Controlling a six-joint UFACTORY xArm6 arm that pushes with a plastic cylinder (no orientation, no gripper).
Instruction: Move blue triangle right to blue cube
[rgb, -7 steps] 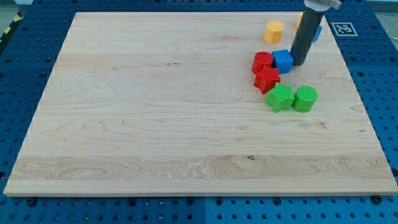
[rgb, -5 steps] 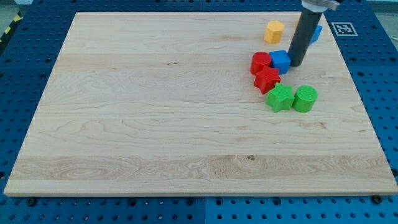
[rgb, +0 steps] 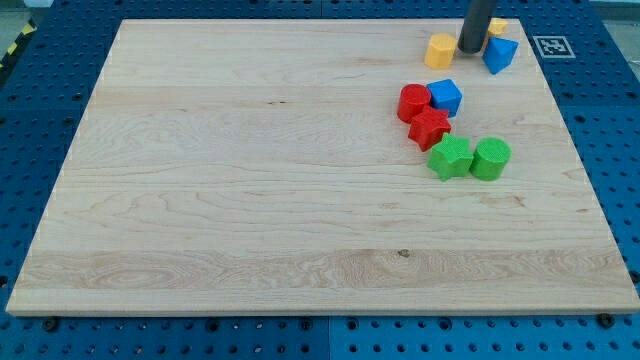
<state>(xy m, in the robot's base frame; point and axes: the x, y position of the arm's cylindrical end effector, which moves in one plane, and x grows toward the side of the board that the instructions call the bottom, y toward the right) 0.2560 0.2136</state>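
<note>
The blue triangle (rgb: 499, 54) lies near the board's top right corner. The blue cube (rgb: 445, 96) sits lower and to the left, touching a red cylinder (rgb: 412, 102). My tip (rgb: 470, 50) stands near the view's top, between a yellow block (rgb: 440, 50) on its left and the blue triangle on its right, close to both. It is well above the blue cube and apart from it.
A red star-shaped block (rgb: 430, 129) sits just below the red cylinder. A green star-shaped block (rgb: 451, 158) and a green cylinder (rgb: 490, 159) lie side by side below that. A second yellow block (rgb: 496, 27) peeks out behind the rod. The board's right edge (rgb: 560, 100) is near.
My tip has left the blue cube's right side and moved up to the gap between the yellow block and the blue triangle. The blue cube has shifted slightly left and up against the red cylinder.
</note>
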